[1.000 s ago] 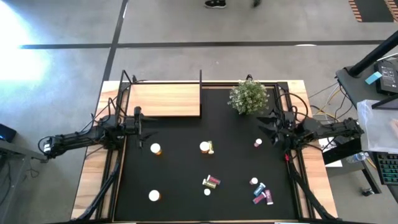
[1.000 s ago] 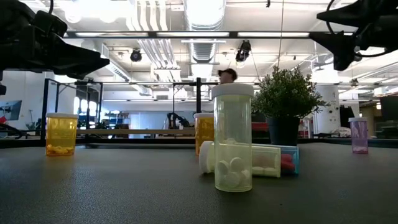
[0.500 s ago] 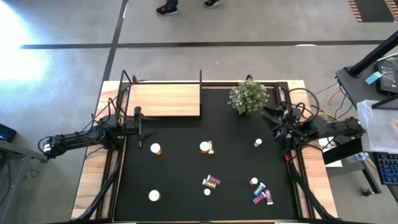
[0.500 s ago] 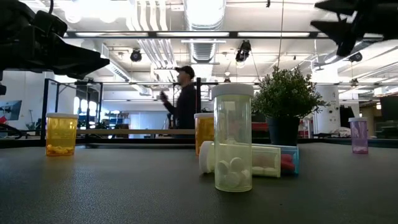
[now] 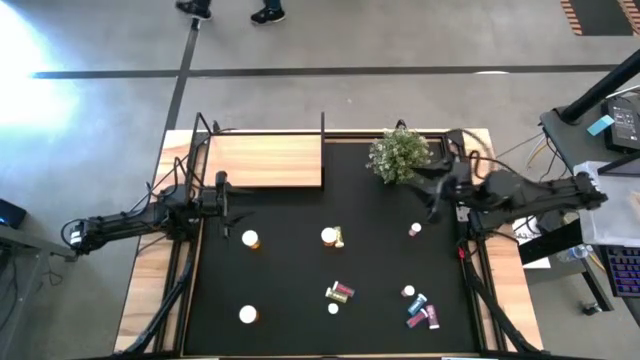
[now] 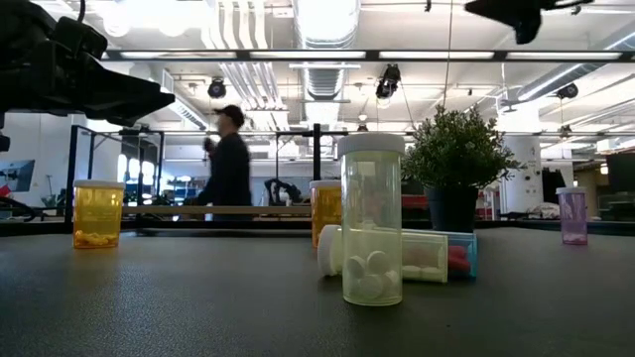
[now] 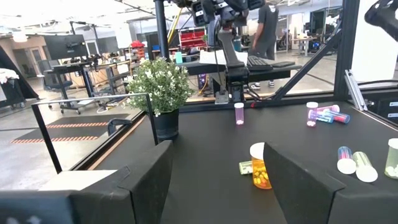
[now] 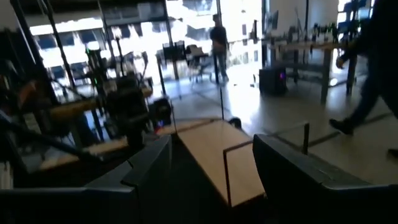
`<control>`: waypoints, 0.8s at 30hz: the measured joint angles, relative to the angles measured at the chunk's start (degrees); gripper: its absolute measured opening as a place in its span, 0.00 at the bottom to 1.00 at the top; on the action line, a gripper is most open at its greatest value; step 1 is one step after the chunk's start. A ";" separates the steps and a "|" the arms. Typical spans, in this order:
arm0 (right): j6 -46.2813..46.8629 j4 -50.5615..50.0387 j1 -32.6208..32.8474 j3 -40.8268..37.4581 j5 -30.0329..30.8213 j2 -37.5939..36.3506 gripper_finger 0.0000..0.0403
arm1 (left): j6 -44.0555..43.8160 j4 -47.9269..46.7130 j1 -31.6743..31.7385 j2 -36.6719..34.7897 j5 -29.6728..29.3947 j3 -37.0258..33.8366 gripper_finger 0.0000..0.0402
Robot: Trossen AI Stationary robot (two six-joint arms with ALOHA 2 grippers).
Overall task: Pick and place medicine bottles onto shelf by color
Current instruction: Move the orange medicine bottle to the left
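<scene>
Your right pincer [image 5: 432,203] is spread wide, high beside the small green bushy plant [image 5: 399,155]. Descend carelessly toward the tiny pink white-capped bottle [image 5: 414,230] and you could topple it

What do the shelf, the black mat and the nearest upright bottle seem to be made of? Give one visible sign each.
Shelf: light wood, matte, faint grain.
Black mat: probably rubber or vinyl, with a pebbled texture.
Nearest upright bottle: clear yellowish plastic, probably; pills show through it, white cap on top.

Black mat [image 5: 290,270] w/ bottles [image 5: 340,292], plant [image 5: 399,155], wood shelf [image 5: 264,160].
</scene>
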 joint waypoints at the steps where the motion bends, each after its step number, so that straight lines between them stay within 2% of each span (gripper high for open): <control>1: 0.98 -0.85 0.00 1.02 -0.01 2.28 0.54 | 0.00 0.00 0.01 0.00 -0.02 0.00 0.59; 12: 11.44 -10.68 0.02 13.09 -0.93 23.96 0.54 | 0.01 0.00 0.00 0.01 -0.02 -0.01 0.59; 16: 15.79 -17.16 0.00 18.02 -0.77 31.19 0.54 | 0.00 0.01 0.01 -0.01 -0.01 0.00 0.59; 24: 16.62 -21.23 0.53 26.63 -3.33 44.61 0.54 | 0.00 0.02 0.01 0.01 -0.02 -0.01 0.59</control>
